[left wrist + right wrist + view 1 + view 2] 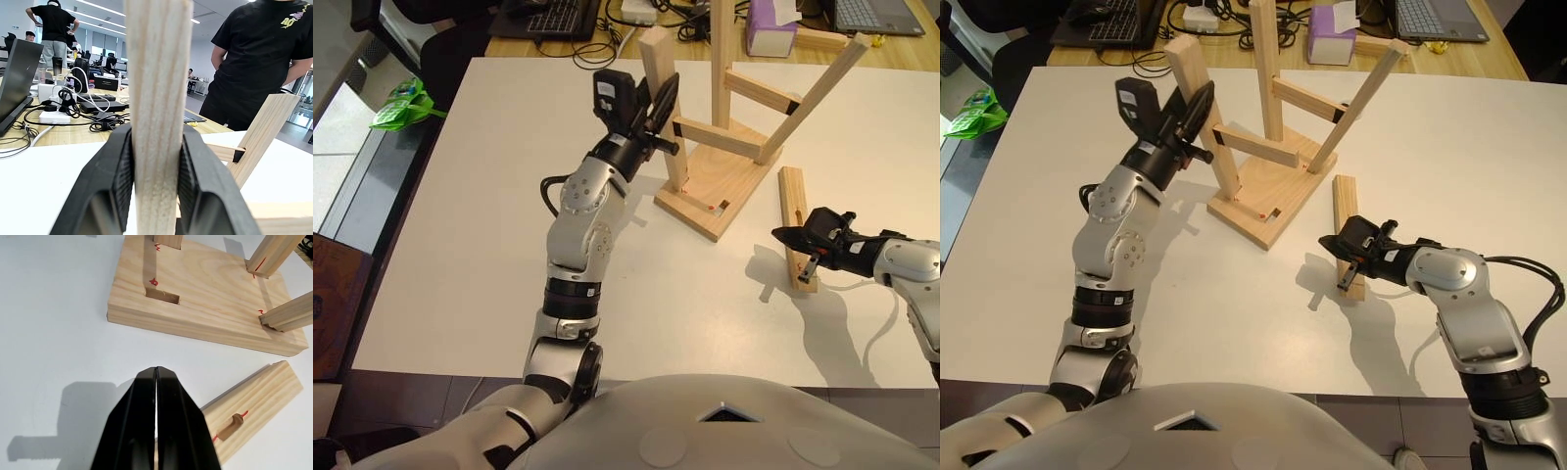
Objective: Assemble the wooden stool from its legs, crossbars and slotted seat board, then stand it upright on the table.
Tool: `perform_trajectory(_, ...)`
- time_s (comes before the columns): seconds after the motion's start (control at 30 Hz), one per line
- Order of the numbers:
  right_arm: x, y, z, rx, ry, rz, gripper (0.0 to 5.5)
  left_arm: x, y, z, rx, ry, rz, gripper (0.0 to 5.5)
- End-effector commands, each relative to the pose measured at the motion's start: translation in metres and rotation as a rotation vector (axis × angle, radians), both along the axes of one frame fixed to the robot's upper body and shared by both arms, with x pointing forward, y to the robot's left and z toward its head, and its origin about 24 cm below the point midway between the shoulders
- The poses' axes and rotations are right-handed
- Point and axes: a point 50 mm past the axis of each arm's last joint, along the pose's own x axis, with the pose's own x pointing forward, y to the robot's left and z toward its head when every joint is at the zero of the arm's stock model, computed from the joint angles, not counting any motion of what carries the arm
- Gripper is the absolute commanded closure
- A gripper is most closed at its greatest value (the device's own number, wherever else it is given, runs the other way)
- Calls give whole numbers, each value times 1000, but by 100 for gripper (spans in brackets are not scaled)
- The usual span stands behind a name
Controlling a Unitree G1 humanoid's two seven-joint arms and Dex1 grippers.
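Bright, even overhead light comes from ceiling strips seen past the leg, and the white table looks pale and clean, with no hard glare. In the head views the shadows are soft and grey. The right gripper throws one onto the table, to its left and nearer the robot, and its wrist view shows a darker shadow with firmer edges.

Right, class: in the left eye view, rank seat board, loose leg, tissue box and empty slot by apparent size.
1. seat board
2. loose leg and tissue box, too alike to rank; the box sits farther away
3. empty slot
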Motion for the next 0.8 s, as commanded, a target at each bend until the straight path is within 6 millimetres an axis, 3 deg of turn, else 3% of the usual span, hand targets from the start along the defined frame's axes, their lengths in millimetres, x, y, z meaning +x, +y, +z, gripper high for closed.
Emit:
perform_trajectory(0.03,1,3,1,6,-14,0,550,3,-12,-7,61,28,-60,448)
perform_trajectory(0.17,2,3,2,9,-19,2,550,-2,-3,-15,50,4,-26,448)
perform_trajectory(0.27,4,0,4,5,-29,-8,550,-20,9,-40,82,18,25,448)
perform_trajectory(0.47,9,-3,8,-1,-46,-12,550,-42,2,-59,92,56,60,448)
perform_trajectory(0.6,10,-3,8,1,-49,-13,550,-40,-4,-52,100,38,40,448)
perform_trajectory(0.63,9,-3,8,2,-49,-14,550,-38,-5,-47,101,24,34,412)
perform_trajectory(0.8,8,-2,5,6,-50,-23,550,-28,-5,-17,69,-43,54,338)
